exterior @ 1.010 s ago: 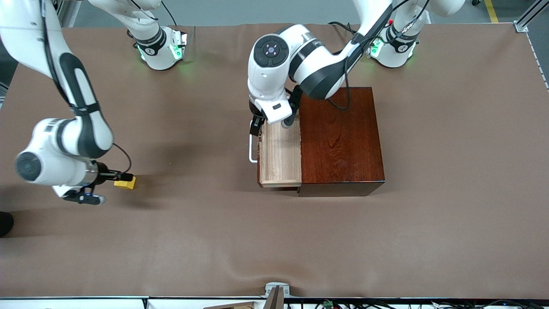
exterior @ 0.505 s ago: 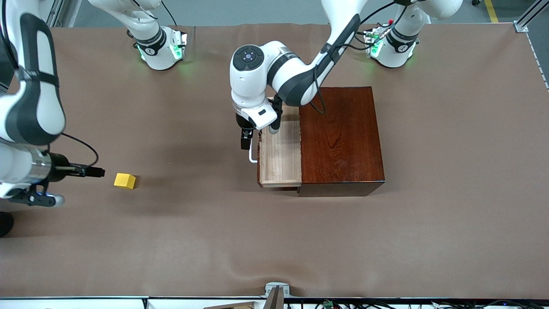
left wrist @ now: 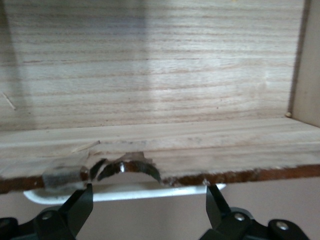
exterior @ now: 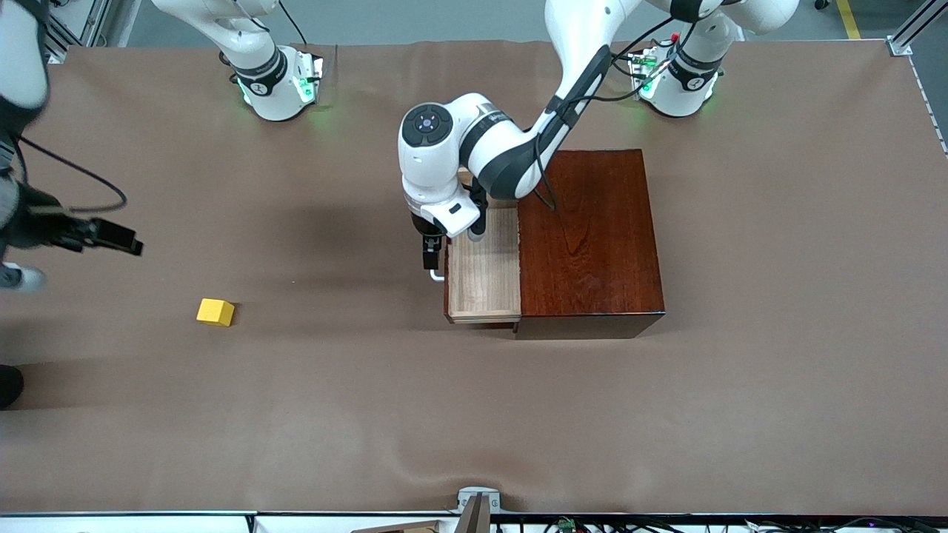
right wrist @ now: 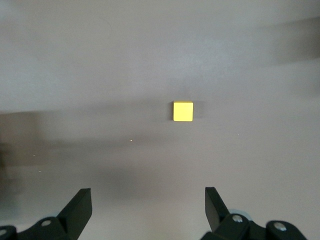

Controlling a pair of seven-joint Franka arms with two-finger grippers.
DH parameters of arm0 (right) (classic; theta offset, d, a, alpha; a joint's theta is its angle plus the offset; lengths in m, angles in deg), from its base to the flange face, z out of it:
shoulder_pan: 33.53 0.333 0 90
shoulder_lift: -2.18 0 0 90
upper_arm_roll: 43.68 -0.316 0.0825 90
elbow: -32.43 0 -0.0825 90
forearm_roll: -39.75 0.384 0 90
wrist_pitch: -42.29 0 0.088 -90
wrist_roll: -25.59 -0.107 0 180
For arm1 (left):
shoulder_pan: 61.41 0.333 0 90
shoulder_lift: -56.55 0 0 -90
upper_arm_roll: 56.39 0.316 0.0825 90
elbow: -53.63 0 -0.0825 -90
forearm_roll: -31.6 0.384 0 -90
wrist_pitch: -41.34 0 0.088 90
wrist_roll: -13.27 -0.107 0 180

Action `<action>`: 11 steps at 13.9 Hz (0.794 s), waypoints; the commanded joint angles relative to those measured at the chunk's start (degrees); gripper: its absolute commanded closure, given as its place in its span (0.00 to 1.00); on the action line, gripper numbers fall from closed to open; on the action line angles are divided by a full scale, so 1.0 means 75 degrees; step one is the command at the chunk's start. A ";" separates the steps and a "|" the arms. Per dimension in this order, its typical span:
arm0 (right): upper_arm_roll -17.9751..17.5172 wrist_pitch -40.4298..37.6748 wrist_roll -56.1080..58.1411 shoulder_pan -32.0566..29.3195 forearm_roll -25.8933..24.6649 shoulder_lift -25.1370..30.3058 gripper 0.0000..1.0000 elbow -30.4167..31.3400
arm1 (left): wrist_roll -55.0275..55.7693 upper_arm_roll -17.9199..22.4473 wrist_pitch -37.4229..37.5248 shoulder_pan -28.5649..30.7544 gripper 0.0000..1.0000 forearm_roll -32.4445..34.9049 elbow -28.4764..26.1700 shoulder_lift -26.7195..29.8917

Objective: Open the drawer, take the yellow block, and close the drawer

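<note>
— Where's the small bright yellow cube (exterior: 215,312)?

— I see it alone on the brown table cover (exterior: 370,414) toward the right arm's end, bare cloth all round. Right gripper (exterior: 118,238) hangs above, fingers apart.

— And the light-wood drawer (exterior: 483,270)?

— Pulled out. Left gripper (exterior: 432,255) is over its white bar handle (left wrist: 125,194), jaws spread.

table (exterior: 778,385): brown cover | on it: yellow block (exterior: 215,312); wooden box (exterior: 589,244), drawer (exterior: 483,270) open

no text, labels, brands or numbers can be read anywhere here.
</note>
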 commanded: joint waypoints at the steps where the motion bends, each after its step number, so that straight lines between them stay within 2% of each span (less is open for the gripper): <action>1: 0.0018 -0.0135 -0.0107 -0.0083 -0.0028 0.0453 0.00 0.0216 | 0.0116 -0.0014 0.0176 -0.0029 0.00 0.0030 0.0179 -0.0092; 3: 0.0030 -0.0206 -0.0095 -0.0095 -0.0040 0.0653 0.00 0.0216 | -0.0084 -0.0026 0.0586 -0.0018 0.00 -0.0110 0.0179 -0.0045; 6: 0.0030 -0.0113 -0.0107 -0.0014 -0.0051 0.0642 0.00 0.0228 | -0.0271 -0.0096 0.1137 0.0006 0.00 -0.0298 0.0179 0.0013; 8: -0.0028 0.0203 -0.0118 -0.0001 -0.0367 0.0595 0.00 0.0262 | -0.0365 -0.0108 0.1570 0.0041 0.00 -0.0427 0.0179 0.0165; 11: 0.0030 0.0250 -0.0118 -0.0013 -0.0333 0.0584 0.00 0.0415 | -0.0365 -0.0096 0.2145 0.0181 0.00 -0.0451 0.0179 0.0376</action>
